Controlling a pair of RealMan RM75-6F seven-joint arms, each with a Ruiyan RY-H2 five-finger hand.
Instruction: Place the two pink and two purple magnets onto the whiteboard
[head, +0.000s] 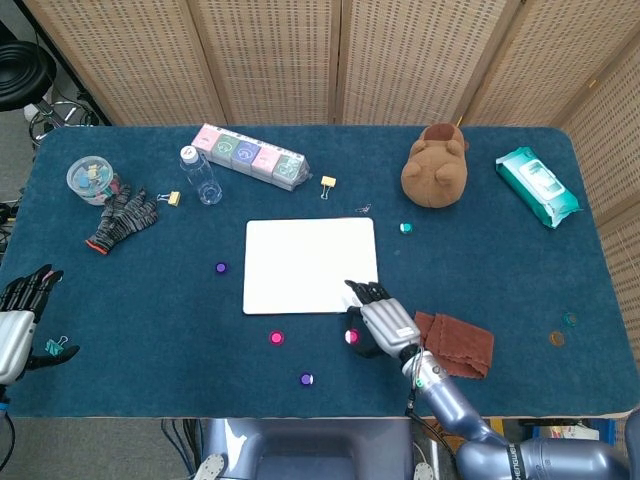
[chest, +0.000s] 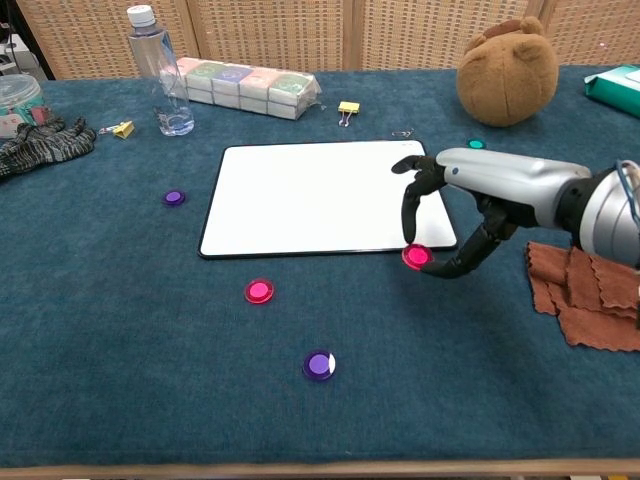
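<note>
At the whiteboard's (chest: 310, 200) near right corner, right hand (chest: 470, 205) arched palm-down, fingers (chest: 412, 205) pinching a pink magnet (chest: 416, 256).

The whiteboard (chest: 320, 197) is lying flat in the middle of the blue table, a plain white rectangle with a thin dark edge and rounded corners, nothing sitting on it. One pink magnet (chest: 416, 256) is being pinched in the right hand (chest: 470, 205), hanging just off the board's near right corner. The other pink magnet (chest: 259, 291) is lying flat on the cloth just in front of the board's near edge. One purple magnet (chest: 319, 365) is sitting further toward the front, and the second purple magnet (chest: 174, 198) is resting off the board's left side. All are small round glossy discs.
</note>
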